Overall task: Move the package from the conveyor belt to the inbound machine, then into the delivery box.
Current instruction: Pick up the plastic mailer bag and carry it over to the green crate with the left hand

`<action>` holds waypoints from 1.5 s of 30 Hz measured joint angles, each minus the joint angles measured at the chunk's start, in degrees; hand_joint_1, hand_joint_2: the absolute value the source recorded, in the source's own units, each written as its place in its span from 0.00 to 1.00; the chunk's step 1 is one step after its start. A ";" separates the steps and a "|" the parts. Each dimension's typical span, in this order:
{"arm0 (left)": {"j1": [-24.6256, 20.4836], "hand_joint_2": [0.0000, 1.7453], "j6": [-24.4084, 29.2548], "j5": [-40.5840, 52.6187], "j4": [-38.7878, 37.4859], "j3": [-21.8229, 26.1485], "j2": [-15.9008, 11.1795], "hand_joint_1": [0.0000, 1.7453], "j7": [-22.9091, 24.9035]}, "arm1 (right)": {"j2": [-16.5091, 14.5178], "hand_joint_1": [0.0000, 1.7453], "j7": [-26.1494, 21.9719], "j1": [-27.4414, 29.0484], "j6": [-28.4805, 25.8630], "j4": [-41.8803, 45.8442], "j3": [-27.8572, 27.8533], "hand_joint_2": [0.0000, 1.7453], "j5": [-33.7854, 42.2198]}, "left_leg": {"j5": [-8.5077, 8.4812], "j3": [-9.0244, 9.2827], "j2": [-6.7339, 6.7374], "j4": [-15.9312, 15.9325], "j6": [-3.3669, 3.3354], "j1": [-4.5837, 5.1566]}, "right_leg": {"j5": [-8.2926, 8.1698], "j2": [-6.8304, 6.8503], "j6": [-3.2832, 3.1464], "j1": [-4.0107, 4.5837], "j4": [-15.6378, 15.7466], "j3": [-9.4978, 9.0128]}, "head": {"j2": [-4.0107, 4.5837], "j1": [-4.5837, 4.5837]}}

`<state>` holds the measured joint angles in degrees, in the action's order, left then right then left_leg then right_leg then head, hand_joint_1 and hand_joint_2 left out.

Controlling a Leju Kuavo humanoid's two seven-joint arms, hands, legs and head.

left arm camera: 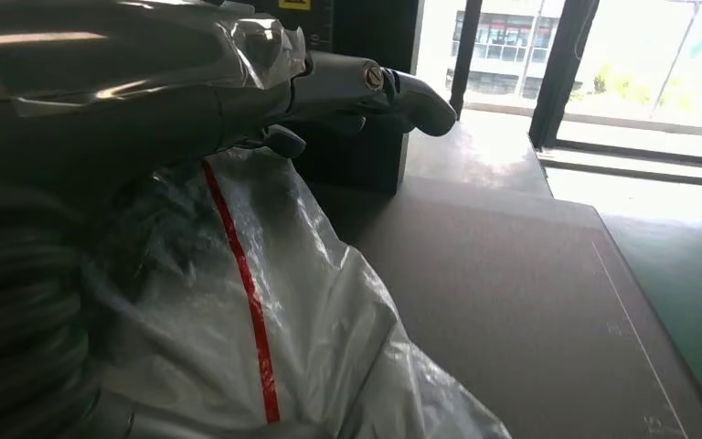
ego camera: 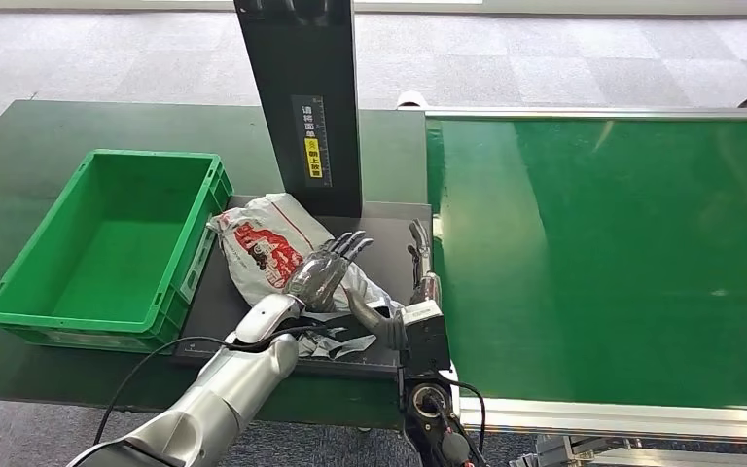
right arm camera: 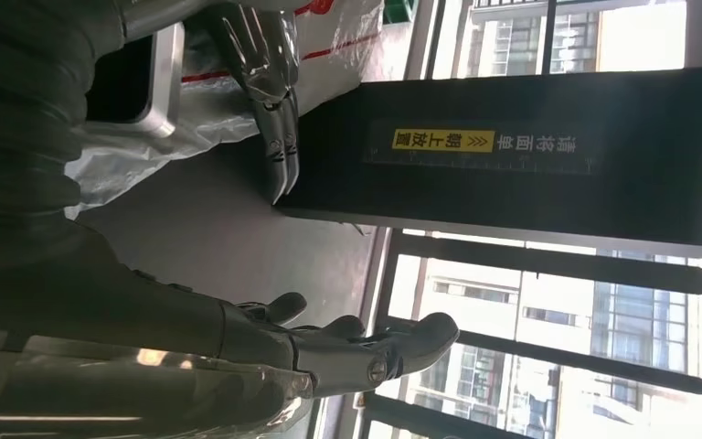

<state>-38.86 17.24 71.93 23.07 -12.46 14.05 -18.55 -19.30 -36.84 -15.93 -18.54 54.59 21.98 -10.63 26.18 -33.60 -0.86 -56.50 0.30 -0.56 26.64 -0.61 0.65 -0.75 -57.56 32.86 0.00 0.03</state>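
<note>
Head view: left hand (ego camera: 323,272) is lying flat, fingers extended, grasping nothing, on the package (ego camera: 267,243); right hand (ego camera: 418,277) is hovering beside it, fingers straight and released.

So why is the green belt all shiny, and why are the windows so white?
Head view: ceiling light glares in pale streaks on the conveyor belt. Left wrist view: daylight washes out the windows, and the near package looks soft. Right wrist view: the bright windows leave the right hand dim.

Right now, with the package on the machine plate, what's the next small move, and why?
Probably close the left hand on the package: its fingers lie spread over the bag, not gripping. The right hand stands open beside it, and the green box waits on the left.
</note>
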 joint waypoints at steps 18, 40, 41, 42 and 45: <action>-3.10 1.00 -5.90 -5.33 -4.17 -0.41 0.11 1.00 -6.93 | 0.00 0.00 -1.68 -0.05 -0.29 -1.42 -0.30 1.00 0.68 | -0.05 -0.05 0.03 0.00 -0.01 0.00 | -0.01 -0.02 -0.01 0.00 0.00 0.10 | 0.00 -0.01; 11.37 1.00 11.13 -41.34 37.26 -10.22 -8.28 1.00 -11.91 | 0.96 0.00 -3.67 -3.61 -0.17 4.81 9.23 1.00 -0.82 | 0.03 -0.13 1.09 -0.02 0.10 -0.06 | -0.13 -1.05 -0.17 0.06 -0.02 0.65 | 0.00 -0.09; 11.77 1.00 11.60 -42.73 40.35 -9.80 -8.78 1.00 -12.19 | 0.98 0.00 -3.64 -3.67 -0.35 4.92 9.52 1.00 -0.73 | 0.03 -0.14 1.07 -0.01 0.10 -0.07 | -0.14 -1.03 -0.18 0.07 -0.02 0.63 | 0.00 -0.03; 12.12 1.00 12.25 -44.17 43.67 -9.64 -8.99 1.00 -13.72 | 0.97 0.00 -3.51 -3.56 -0.87 4.46 9.07 1.00 -0.33 | 0.04 -0.15 0.94 -0.01 0.10 -0.08 | -0.12 -0.91 -0.17 0.08 -0.01 0.57 | 0.00 0.15; 12.35 1.00 14.54 -47.42 54.35 -10.28 -8.91 1.00 -20.32 | 0.71 0.00 -3.07 -1.54 -2.68 1.47 4.35 1.00 1.26 | 0.03 -0.24 0.30 -0.01 0.09 -0.06 | 0.00 -0.33 -0.08 0.04 0.00 0.34 | 0.00 0.39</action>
<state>-26.50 31.79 24.51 77.42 -22.75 5.14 -38.87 -18.59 -39.91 -17.47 -21.22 56.06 26.33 -9.37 26.21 -33.84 -0.56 -56.51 0.39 -0.62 26.64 -0.94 0.57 -0.71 -57.56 33.21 0.00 0.43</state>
